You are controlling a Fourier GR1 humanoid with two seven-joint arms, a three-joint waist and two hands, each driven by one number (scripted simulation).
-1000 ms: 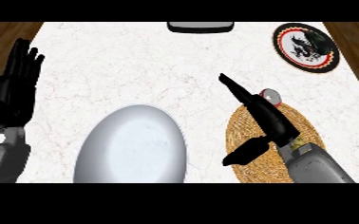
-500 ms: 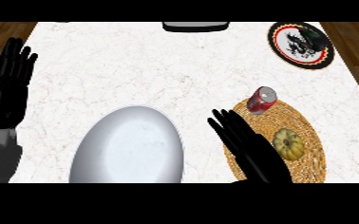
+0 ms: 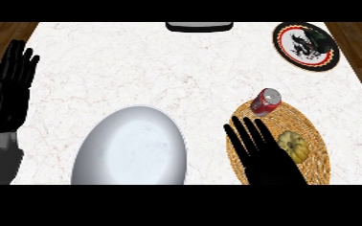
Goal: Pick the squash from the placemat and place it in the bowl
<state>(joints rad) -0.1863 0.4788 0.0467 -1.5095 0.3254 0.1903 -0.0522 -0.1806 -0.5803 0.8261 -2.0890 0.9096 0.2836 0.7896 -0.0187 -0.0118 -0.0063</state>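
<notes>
A yellow-green squash (image 3: 293,145) lies on the round woven placemat (image 3: 311,124) at the lower right. My right hand (image 3: 265,158) is open, fingers straight, flat over the placemat's left half, just left of the squash and not holding it. The large white bowl (image 3: 130,148) sits at the lower middle, left of that hand. My left hand (image 3: 16,86) rests open with fingers up at the left edge.
A red can (image 3: 266,101) lies on the placemat's upper edge, just beyond my right hand's fingertips. A round plate with a dark emblem (image 3: 308,46) sits at the far right. A dark rectangular object (image 3: 199,26) is at the counter's back edge.
My right hand has pulled back toward the lower edge and turned flat, uncovering the squash and can. The view has shifted slightly. The left hand stays put.
</notes>
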